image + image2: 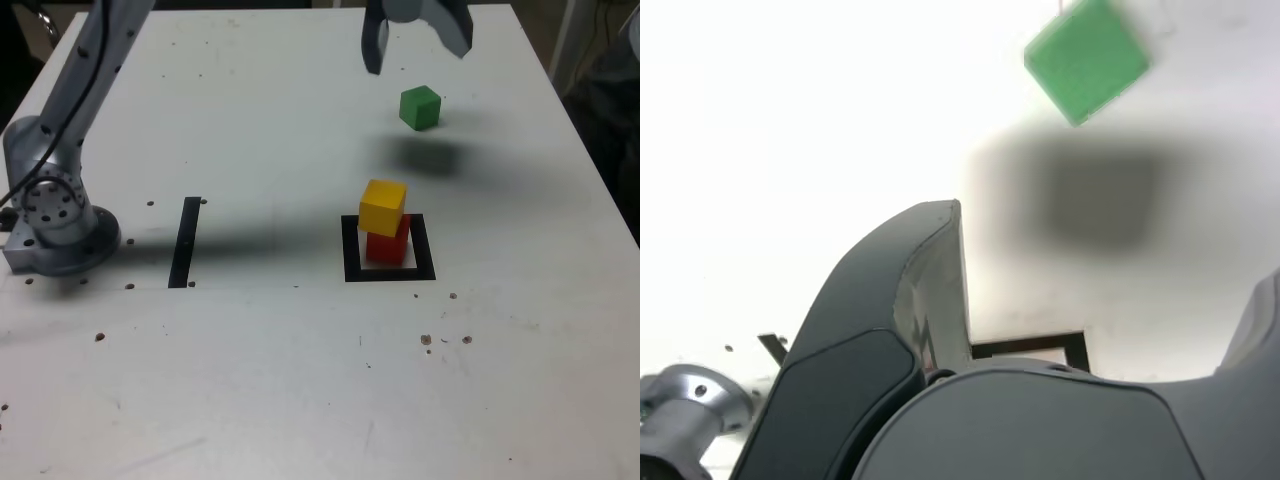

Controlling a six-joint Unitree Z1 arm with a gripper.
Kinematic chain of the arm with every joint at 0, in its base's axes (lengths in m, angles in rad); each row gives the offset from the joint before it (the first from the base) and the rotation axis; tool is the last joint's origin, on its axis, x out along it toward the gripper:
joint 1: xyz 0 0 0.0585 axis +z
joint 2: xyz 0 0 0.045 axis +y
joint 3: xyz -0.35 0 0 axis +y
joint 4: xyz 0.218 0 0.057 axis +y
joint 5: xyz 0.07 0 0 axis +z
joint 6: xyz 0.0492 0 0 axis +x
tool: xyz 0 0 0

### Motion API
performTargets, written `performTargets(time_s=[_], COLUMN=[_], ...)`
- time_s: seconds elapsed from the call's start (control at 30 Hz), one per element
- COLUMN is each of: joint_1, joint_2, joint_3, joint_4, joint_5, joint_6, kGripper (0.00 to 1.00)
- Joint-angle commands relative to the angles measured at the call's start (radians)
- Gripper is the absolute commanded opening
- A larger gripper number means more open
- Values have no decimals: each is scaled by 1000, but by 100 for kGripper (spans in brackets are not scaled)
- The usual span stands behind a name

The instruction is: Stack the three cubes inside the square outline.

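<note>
The yellow cube sits on the red cube, a little askew, inside the black square outline. The green cube lies alone on the white table, farther back, and in the wrist view the green cube lies beyond the fingers. My gripper hangs in the air above and just in front of the green cube, open, its jaws spread wide with nothing between them. In the wrist view my gripper casts a dark shadow on the table, and a corner of the square outline peeks out behind one finger.
A thin black strip lies flat at the exterior view's left of the outline. The arm's grey base stands at the table's left edge. Small screw holes dot the white table.
</note>
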Motion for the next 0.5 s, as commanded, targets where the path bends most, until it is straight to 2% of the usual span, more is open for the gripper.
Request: performTargets(time_s=[0.0,0.27,0.47], joint_1=[17,46,58], joint_2=[36,155,208], joint_3=[-35,-116,-137], joint_4=[12,13,11], joint_5=[15,30,38], joint_6=[17,25,18], kGripper=[100,99,99])
